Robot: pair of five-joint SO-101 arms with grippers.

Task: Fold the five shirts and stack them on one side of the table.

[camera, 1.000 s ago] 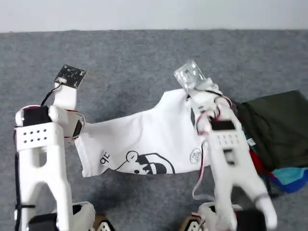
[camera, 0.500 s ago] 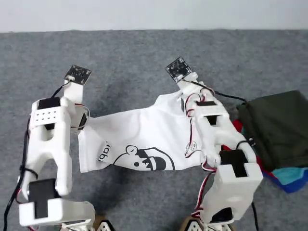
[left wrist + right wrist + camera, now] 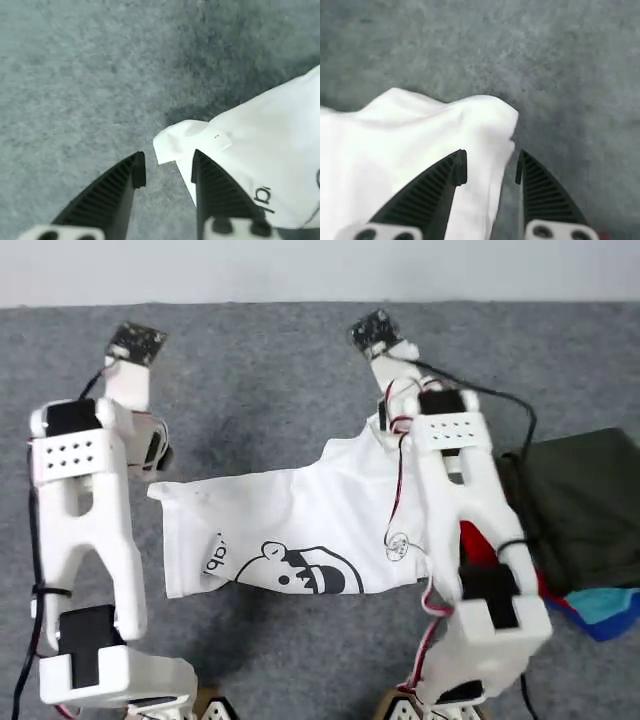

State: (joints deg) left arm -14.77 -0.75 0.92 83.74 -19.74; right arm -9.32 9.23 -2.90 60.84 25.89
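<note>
Since both arms are poised over the white shirt with jaws apart and nothing gripped, the step in hand looks to be letting go of its two far corners after a fold. The left end effector stands open with the shirt's tagged corner lying just at its fingertips. The right end effector is likewise open, straddling a humped corner at the shirt's other far end. The shirt itself lies folded in half, printed side up, on the grey worktop, with the stack of folded shirts just beside it on the right arm's side (a dark green one tops that pile). To do this well, I would close both end effectors together and only on cloth, pinching a little way in from each corner so no layer slips out, then raise both ends evenly. A lopsided lift would likely skew the fold and drag the shirt toward the stack.
</note>
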